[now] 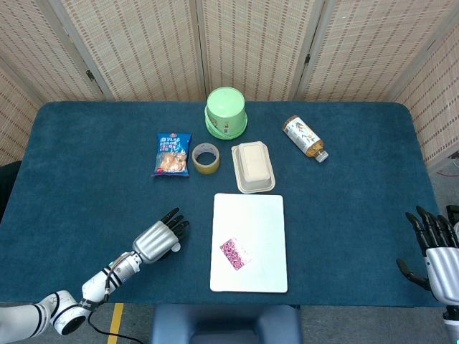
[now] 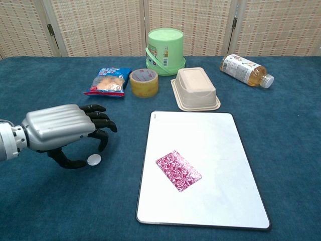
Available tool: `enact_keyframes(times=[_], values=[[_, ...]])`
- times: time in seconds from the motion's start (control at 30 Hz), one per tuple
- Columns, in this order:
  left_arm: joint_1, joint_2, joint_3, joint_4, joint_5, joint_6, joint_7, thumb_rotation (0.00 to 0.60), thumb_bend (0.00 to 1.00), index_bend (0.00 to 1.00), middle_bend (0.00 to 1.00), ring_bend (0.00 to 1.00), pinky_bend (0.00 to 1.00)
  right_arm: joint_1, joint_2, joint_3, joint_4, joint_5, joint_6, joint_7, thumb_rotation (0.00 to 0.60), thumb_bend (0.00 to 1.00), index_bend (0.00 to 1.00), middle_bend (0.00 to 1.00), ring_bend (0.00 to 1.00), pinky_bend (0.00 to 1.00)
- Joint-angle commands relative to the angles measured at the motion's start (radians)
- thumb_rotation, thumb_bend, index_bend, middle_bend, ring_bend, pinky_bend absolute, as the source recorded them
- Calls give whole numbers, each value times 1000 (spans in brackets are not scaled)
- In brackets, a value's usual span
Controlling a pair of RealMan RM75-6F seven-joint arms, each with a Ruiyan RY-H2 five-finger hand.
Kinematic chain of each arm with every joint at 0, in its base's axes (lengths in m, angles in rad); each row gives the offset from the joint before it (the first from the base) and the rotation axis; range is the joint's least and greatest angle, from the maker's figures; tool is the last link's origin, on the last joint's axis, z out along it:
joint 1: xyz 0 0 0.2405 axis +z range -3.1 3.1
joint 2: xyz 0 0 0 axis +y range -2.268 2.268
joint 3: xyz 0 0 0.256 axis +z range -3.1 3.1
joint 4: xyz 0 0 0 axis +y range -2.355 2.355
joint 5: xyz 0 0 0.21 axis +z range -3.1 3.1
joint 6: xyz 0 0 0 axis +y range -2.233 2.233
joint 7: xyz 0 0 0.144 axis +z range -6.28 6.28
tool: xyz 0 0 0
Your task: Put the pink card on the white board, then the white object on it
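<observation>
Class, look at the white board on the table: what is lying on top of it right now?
Only the pink card lies on the white board, toward its near left. The white object sits off it, by the left hand. The board hides whatever is beneath it.

Silver hand with black fingers over deep blue cloth

The left hand shows a silver back and black fingers; just beneath them sits a white button. Off to its right, a white board carries a pink swirl-patterned card. Beyond the hand: blue snack bag, yellow tape, green bucket.
</observation>
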Motion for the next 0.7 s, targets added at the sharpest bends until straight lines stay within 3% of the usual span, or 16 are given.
enact_keyframes(times=[0.03, 0.7], values=[[2, -3, -2, 3, -1, -5, 1, 600, 354, 447, 186, 155, 0, 1, 0, 0, 0, 1, -2, 0, 600, 285, 0, 13, 8, 0], [7, -25, -19, 33, 0, -39, -9, 600, 354, 470, 185, 160, 0, 11, -4, 5, -2, 12, -20, -8, 600, 285, 0, 14, 8, 0]])
